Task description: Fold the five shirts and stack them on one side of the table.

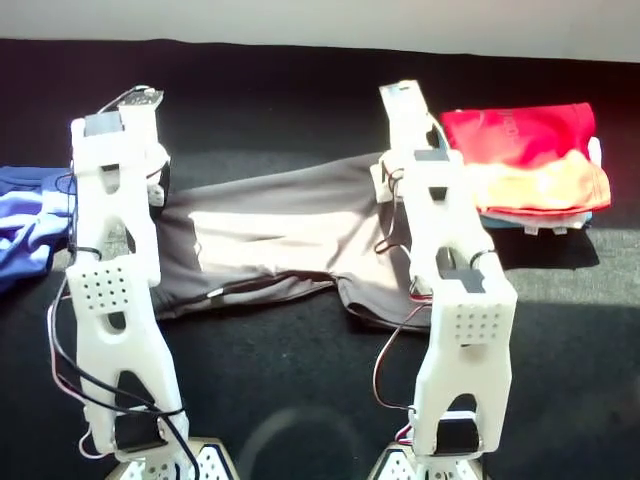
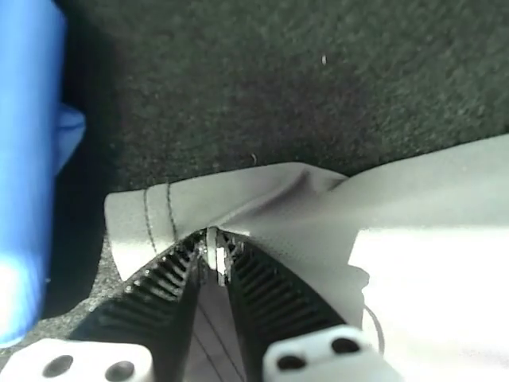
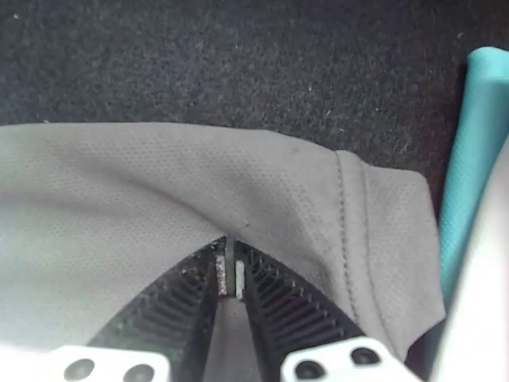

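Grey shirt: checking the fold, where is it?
In the high view the grey shirt lies mid-table, pinched by the left gripper and right gripper, between the blue shirt at left and the folded stack at right.

A dark, felt-like table (image 1: 300, 400) lies in bright sunlight, with a pale wall (image 1: 400, 20) behind it.

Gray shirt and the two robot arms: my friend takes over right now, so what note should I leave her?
Left gripper: shut on one stitched edge of the gray shirt.
Right gripper: shut on the opposite edge.
Things: the gray shirt lies spread on the table between the arms. The blue shirt is crumpled beside the left arm.
Done: a folded stack, red on top, sits beside the right arm.
Left: fold the gray shirt, then the blue one, and stack both.
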Robot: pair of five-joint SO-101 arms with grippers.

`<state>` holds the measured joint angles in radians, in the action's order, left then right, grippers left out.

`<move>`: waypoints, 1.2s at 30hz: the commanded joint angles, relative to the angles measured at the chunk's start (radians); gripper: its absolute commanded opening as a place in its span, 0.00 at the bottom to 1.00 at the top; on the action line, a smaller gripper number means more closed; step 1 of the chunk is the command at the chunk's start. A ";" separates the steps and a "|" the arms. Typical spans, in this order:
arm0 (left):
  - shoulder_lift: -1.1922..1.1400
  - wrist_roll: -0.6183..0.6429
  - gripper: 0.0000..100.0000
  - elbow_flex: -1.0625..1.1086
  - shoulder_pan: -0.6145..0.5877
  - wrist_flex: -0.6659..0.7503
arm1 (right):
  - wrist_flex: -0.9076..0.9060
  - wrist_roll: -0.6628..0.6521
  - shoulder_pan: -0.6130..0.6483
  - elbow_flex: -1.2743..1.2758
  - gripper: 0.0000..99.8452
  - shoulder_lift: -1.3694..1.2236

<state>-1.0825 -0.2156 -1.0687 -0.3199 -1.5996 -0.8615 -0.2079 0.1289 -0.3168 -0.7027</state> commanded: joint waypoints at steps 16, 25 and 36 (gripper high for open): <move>0.532 0.000 0.01 0.361 0.048 -0.172 | -0.475 0.009 0.140 -0.120 0.01 0.375; 1.000 0.000 0.01 1.190 0.107 0.173 | -0.605 0.002 0.272 -0.051 0.01 0.389; 1.196 -0.005 0.01 1.804 0.087 0.637 | -0.406 -0.008 0.334 0.406 0.01 0.479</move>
<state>0.0652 -0.2171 0.6882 -0.2263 -1.0027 -1.3403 -0.2079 0.4404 -0.0330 -0.3498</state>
